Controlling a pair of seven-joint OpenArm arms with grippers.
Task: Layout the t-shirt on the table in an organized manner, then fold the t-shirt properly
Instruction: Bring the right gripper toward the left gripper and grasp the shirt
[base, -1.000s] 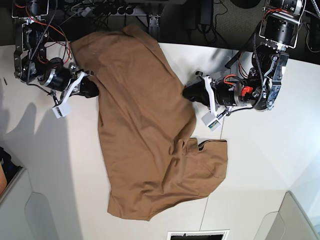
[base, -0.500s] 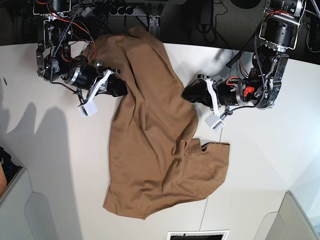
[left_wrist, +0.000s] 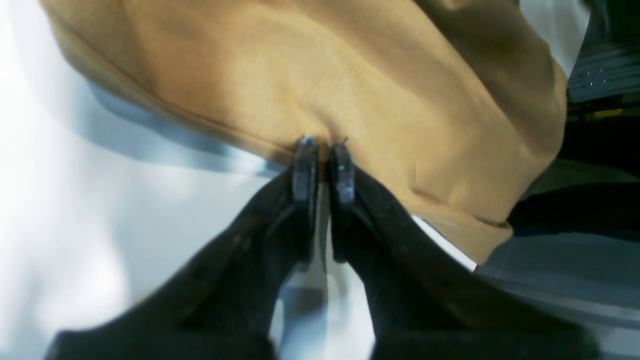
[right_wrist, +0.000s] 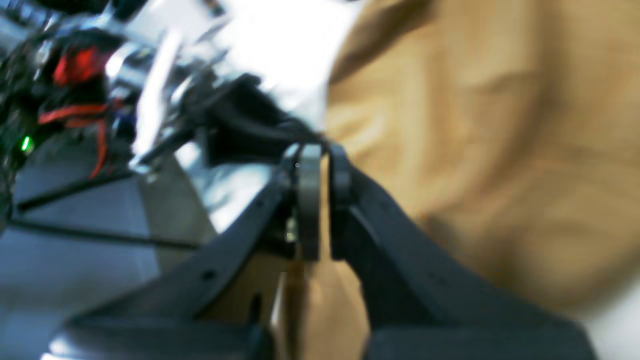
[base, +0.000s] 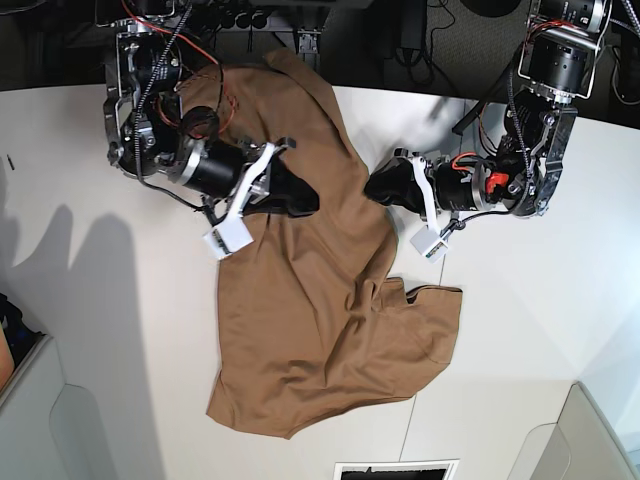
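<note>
The t-shirt (base: 310, 300) is seen spread loosely and unevenly across the middle of the table (base: 100, 330), bunched toward the far edge, with a sleeve flap (base: 430, 320) turned out on the side of the left arm. No straight hem line or flat, squared outline is visible, so the layout stage is judged unfinished, and folding not begun.

The left gripper (left_wrist: 323, 162) is closed on the shirt's edge, cloth pinched between nearly touching pads. The right gripper (right_wrist: 320, 170) is closed too, close to the left one, with cloth apparently caught between its pads, though that view is blurred.

Remaining, as judged: pulling flat, aligning the sleeves, then all folds.
</note>
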